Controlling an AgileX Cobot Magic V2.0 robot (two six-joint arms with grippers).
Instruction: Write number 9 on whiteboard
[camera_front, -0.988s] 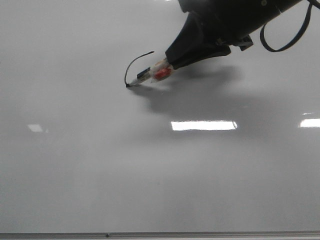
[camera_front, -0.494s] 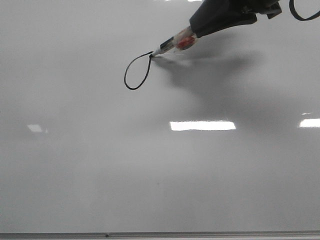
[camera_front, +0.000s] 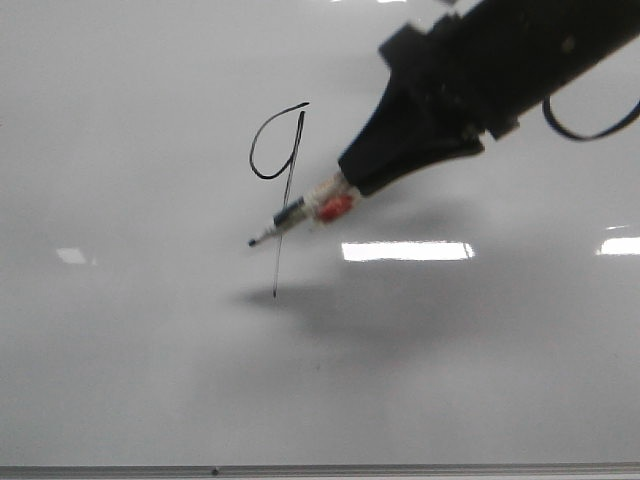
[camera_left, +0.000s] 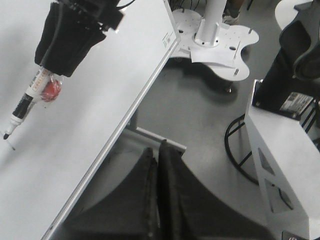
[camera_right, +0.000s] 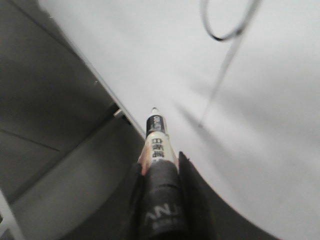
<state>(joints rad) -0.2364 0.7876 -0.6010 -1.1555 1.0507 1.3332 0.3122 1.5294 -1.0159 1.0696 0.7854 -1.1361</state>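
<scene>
The whiteboard (camera_front: 450, 380) fills the front view. The number 9 (camera_front: 287, 180) is drawn on it in thin black line: an open oval loop above and a long slanted tail below. My right gripper (camera_front: 352, 183) is shut on a marker (camera_front: 305, 212) with a red band. The marker's tip hangs just left of the tail, and its shadow lies lower down on the board. The right wrist view shows the gripper (camera_right: 159, 161), the marker (camera_right: 157, 136) and the 9's tail (camera_right: 220, 75). My left gripper (camera_left: 156, 150) is shut and empty, off the board's edge over the floor.
The board's grey frame edge (camera_front: 320, 470) runs along the front. Bright light reflections (camera_front: 407, 250) lie on the board. The left wrist view shows a white stand base (camera_left: 215, 35), a white cabinet (camera_left: 280, 165) and grey floor beside the board (camera_left: 75, 125).
The right gripper nearly closed the loop at its top, then drew the long tail downward. The marker tip now sits left of the tail, its shadow apart from it.
</scene>
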